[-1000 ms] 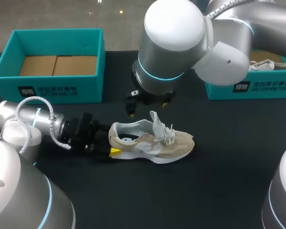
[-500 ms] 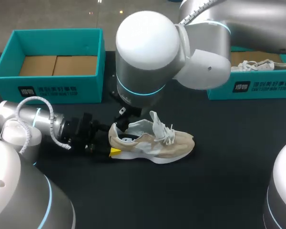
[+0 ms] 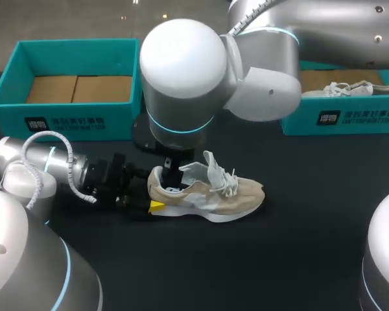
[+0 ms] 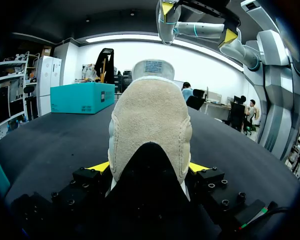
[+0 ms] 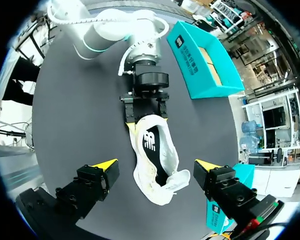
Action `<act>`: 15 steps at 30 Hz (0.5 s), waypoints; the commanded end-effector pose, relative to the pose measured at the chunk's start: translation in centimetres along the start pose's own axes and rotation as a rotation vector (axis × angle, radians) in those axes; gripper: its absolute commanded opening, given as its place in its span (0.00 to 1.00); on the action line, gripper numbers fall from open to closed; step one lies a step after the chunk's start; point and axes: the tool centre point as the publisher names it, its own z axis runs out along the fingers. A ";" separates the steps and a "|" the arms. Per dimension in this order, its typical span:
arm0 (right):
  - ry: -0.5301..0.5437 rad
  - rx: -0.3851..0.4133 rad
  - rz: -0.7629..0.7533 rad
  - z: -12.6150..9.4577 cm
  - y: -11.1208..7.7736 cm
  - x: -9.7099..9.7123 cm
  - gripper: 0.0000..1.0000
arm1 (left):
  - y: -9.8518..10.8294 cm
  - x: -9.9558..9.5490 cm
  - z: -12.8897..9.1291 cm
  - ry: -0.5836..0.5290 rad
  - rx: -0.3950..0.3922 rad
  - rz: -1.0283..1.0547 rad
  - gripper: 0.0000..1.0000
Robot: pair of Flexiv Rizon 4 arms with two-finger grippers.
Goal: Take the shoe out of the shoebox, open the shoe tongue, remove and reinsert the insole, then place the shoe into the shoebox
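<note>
Clamping shoe (image 3: 204,191): left end effector (image 4: 149,167) | right end effector (image 5: 156,164) spread | insole (image 5: 152,150): right wrist view

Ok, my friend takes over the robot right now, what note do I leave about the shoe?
Left claw: shut on the heel of the shoe.
Right claw: open, above the shoe's opening.
Done: shoe is out of the empty teal shoebox, and its tongue is pulled up.
Left: take out the insole, put it back, then put the shoe into the shoebox.
</note>
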 end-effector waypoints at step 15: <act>-0.018 0.086 -0.002 3.0 0.5 0.5 0.00 | 0.0 0.0 0.0 0.000 -0.001 0.000 0.00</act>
